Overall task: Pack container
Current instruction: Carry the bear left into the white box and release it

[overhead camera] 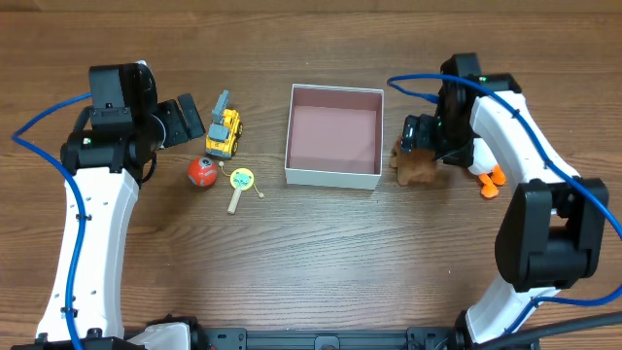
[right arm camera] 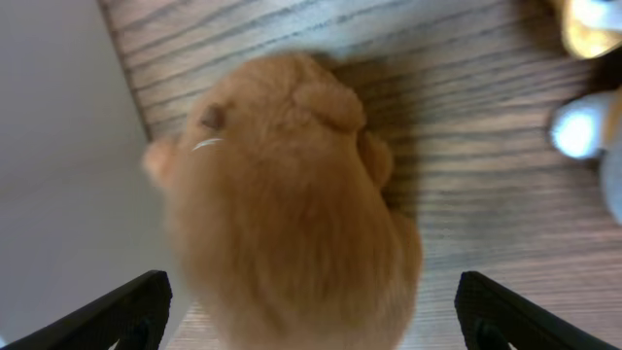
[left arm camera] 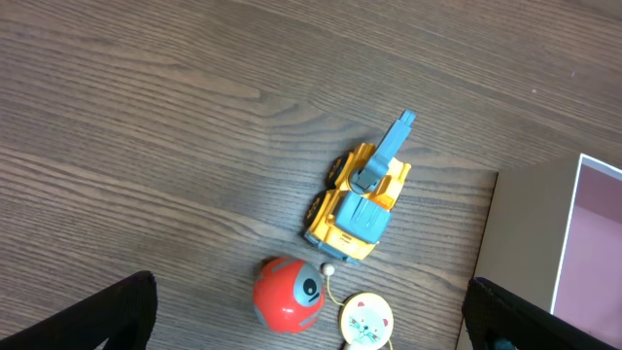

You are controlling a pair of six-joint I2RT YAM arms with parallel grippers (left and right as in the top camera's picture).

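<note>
1. The disc toy (left arm camera: 367, 321), a round yellow head on a wooden stick, bears a drawn cat face. The left wrist view shows it plainly; overhead it is only a pale blotch.
2. The left wrist view also shows the excavator (left arm camera: 360, 199) with its blue arm and cab, and an eye-like mark on the red ball (left arm camera: 289, 294). Overhead, these three toys lie grouped to the left of the container (overhead camera: 330, 177).
3. The right wrist view is nearly filled by the brown plush (right arm camera: 292, 214), with the container's white wall just beside it. Overhead, a white toy (overhead camera: 486, 177) with orange feet lies further right.
4. The container sits mid-table (overhead camera: 311, 262), between the arms, its pink floor facing up.
5. The left gripper (overhead camera: 187, 119) hangs with fingers (left arm camera: 107, 316) spread wide. It is left of the excavator, and the toys lie between it and the container.
6. The right gripper (overhead camera: 420, 136) is spread too, with a finger on either side of the plush, just beside the container's right wall.
</note>
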